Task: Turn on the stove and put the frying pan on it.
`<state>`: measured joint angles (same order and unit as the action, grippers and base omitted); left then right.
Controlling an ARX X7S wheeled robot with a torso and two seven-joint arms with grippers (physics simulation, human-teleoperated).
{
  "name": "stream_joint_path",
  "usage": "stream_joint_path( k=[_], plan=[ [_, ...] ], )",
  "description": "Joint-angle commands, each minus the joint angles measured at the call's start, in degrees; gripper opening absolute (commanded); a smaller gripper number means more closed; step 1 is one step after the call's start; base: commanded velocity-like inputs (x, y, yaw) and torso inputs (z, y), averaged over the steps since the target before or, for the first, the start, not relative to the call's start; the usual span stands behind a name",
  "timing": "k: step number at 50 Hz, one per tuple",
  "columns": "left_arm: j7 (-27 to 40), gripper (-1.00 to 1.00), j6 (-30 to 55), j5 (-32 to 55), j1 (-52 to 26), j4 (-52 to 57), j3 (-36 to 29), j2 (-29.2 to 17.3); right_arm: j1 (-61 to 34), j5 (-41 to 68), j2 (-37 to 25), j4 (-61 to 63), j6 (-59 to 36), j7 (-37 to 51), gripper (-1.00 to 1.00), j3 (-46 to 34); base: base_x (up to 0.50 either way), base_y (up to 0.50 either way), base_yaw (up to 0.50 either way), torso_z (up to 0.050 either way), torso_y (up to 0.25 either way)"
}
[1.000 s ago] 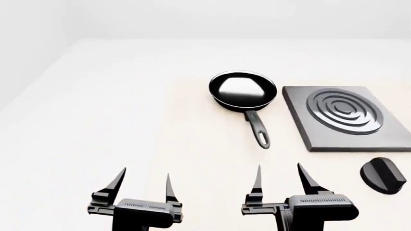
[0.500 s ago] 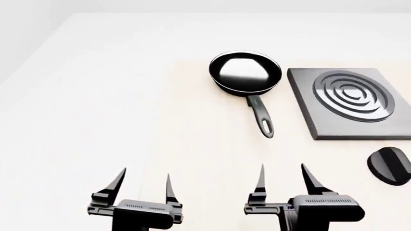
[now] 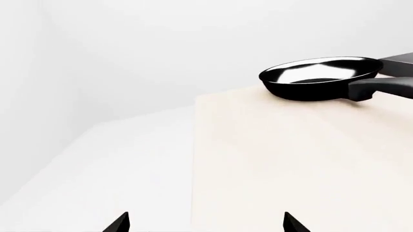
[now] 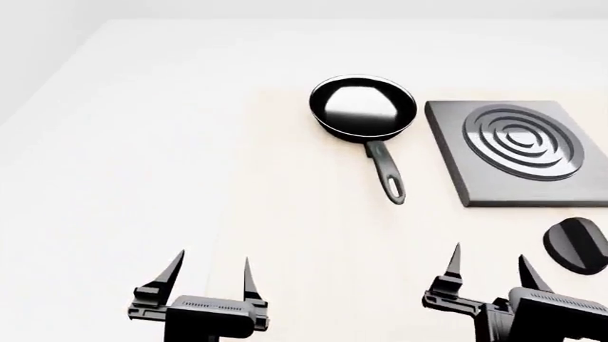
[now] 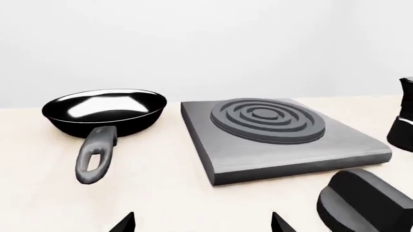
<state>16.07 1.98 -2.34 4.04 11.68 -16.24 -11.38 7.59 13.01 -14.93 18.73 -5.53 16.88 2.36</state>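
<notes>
Counter (image 4: 285,228) of pale beige carries everything we see from the head view. On it the round shallow black frying pan with its glossy inside (image 4: 363,107) lies just left of the flat square dark grey stove slab with raised concentric rings (image 4: 517,152), close but apart, its long black handle pointing back toward us. The small black round ridged knob (image 4: 577,244) sits apart from the slab, on its near side. Our left tool (image 4: 211,274) hovers at the near edge with fingers spread wide and nothing between them; our right tool (image 4: 486,261) is likewise wide and empty, just left of the knob and well short of the pan.

Through the left wrist view we see the frying pan (image 3: 319,77) far ahead on the counter (image 3: 290,164), and only the two spread fingertips (image 3: 119,223) of the left tool.

Through the right wrist view we see the frying pan (image 5: 105,112) beside the stove slab (image 5: 277,135), the knob (image 5: 362,203) close by, and the edge of a black pot (image 5: 401,116) beyond the slab. The fingertips (image 5: 125,224) stand wide apart.
</notes>
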Motion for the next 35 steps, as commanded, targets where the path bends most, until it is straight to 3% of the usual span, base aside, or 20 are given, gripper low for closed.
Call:
stream_joint_path(
  k=[1, 35],
  plan=[
    [0.62, 1.00, -0.03, 0.35, -0.08, -0.34, -0.26, -0.32, 0.50, 2.38, -1.24, -1.61, -0.19, 1.59, 1.00, 4.83, 0.00, 0.00, 0.00, 0.000, 0.000],
    [1.93, 1.00, -0.01, 0.83, -0.25, -0.48, -1.60, -1.16, -2.51, 5.90, -3.57, -11.84, 1.74, 2.98, 1.00, 12.30, 0.00, 0.00, 0.00, 0.000, 0.000]
  ],
)
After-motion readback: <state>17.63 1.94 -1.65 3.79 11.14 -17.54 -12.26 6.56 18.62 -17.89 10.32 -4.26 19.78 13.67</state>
